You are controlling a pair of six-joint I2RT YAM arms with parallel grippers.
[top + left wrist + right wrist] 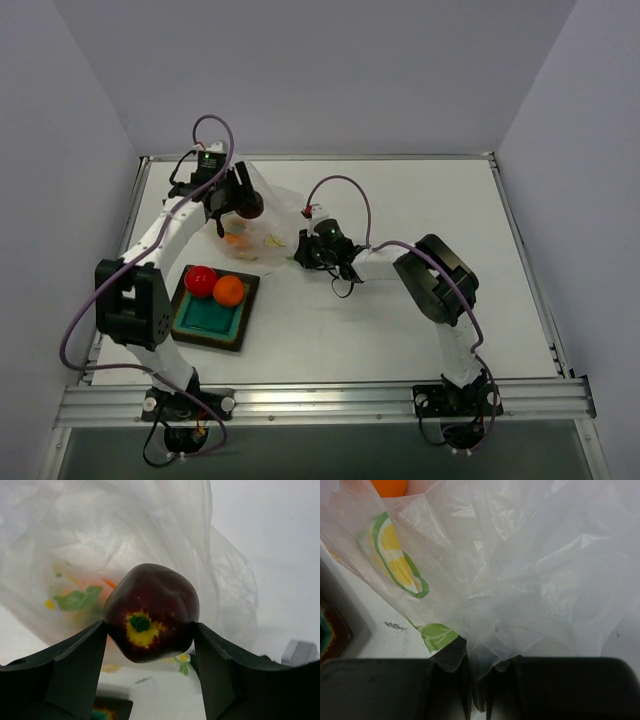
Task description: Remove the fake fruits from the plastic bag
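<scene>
My left gripper point(243, 203) point(150, 630) is shut on a dark maroon fake fruit point(151, 611) point(248, 204), held just above the clear plastic bag point(268, 215) point(125, 545) point(520, 570). An orange fruit shows through the film inside the bag; its top edge shows as an orange fruit point(389, 487) in the right wrist view. My right gripper point(306, 250) point(481, 670) is shut on a bunched fold of the bag. A red fruit point(201, 281) and an orange fruit point(229, 290) rest in the teal dish point(210, 318).
The dish with dark rim stands at the front left, its corner point(112, 709) also visible below the left fingers. The white table point(400, 330) stretches to the right of the bag; a metal rail point(320, 402) runs along the near edge.
</scene>
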